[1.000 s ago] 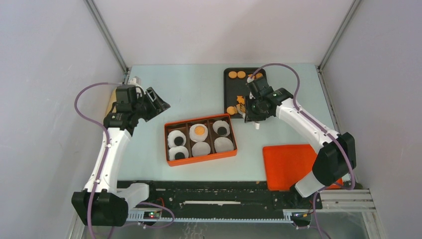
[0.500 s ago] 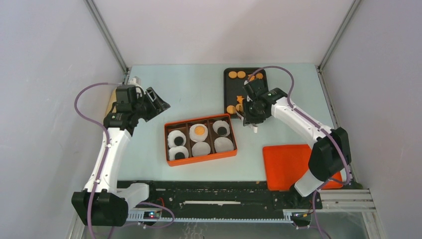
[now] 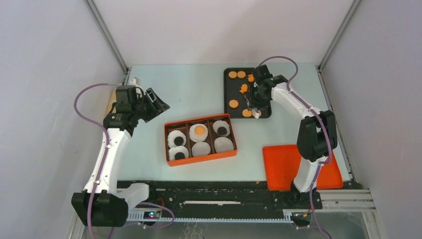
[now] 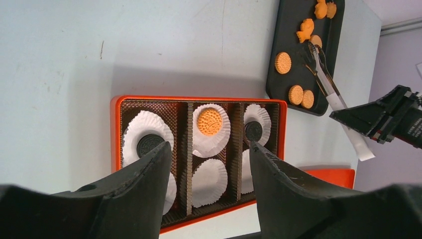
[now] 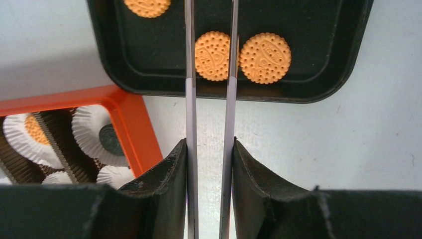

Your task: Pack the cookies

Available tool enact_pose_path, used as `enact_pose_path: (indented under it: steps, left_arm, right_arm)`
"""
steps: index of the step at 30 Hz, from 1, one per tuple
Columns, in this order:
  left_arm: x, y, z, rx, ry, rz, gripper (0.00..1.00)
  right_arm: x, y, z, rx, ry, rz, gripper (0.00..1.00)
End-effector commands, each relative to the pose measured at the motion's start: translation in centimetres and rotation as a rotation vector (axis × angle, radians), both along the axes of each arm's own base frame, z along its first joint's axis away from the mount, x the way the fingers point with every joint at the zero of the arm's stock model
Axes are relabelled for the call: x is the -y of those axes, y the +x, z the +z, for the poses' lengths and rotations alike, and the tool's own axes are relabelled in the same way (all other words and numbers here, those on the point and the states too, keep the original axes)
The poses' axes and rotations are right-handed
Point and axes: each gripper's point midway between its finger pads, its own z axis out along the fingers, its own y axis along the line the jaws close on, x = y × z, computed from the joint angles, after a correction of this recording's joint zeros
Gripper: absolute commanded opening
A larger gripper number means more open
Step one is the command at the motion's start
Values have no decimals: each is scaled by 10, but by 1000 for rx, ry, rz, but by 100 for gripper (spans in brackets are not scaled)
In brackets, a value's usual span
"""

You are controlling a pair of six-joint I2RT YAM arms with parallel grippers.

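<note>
Returns to black rectangular tray point(image 5: 318, 30); brackets round orange cookie point(image 5: 213, 56) for next pick with white tweezers point(image 5: 190, 109) clamped in right gripper point(image 5: 209, 149). Keeps left gripper point(image 4: 209, 147) spread.

The tray point(image 3: 231, 89) holding cookies point(image 3: 233, 103) lies behind and right of the box point(image 3: 201, 159), the lid point(image 3: 283, 164) nearer right.

cookies point(image 5: 213, 56): matt, dry, dotted embossing. black tray point(image 5: 164, 84): smooth plastic, slight sheen. orange box point(image 5: 132, 119): smooth plastic rim, semi-gloss; brown insert point(image 4: 183, 149) finely ribbed. liner cups point(image 4: 209, 177): white pleated paper, matt. tweezers point(image 5: 190, 114): thin, smooth, metal-looking. right gripper point(image 5: 209, 147) fingers point(image 5: 164, 189): matt black plastic, grainy. table point(image 4: 149, 45): matt, lightly scuffed.
</note>
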Motion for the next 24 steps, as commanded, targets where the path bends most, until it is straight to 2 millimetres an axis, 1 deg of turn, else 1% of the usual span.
enact_pose_path:
  steps: [1,5,8,12,14,18,24]
  left_arm:
    - [-5,-4,9,34,19,10,64]
    - [-2,-1,9,35,1,1,64]
    - [0,1,10,35,-5,-3,64]
    - [1,1,10,34,-10,-7,64]
    - [1,2,10,32,-10,-10,64]
    - [2,3,12,36,-15,-14,64]
    - [1,2,13,41,-12,-11,64]
  right_arm:
    - [-11,1,52,146,69,33,19]
    - [3,-4,62,167,23,0,20]
    - [14,-5,63,170,-12,-29,24]
    - [29,-4,53,146,-50,-70,31]
    - [33,-4,45,126,-57,-77,33]
    - [38,1,33,107,-63,-91,38]
    - [39,11,16,75,-63,-99,44]
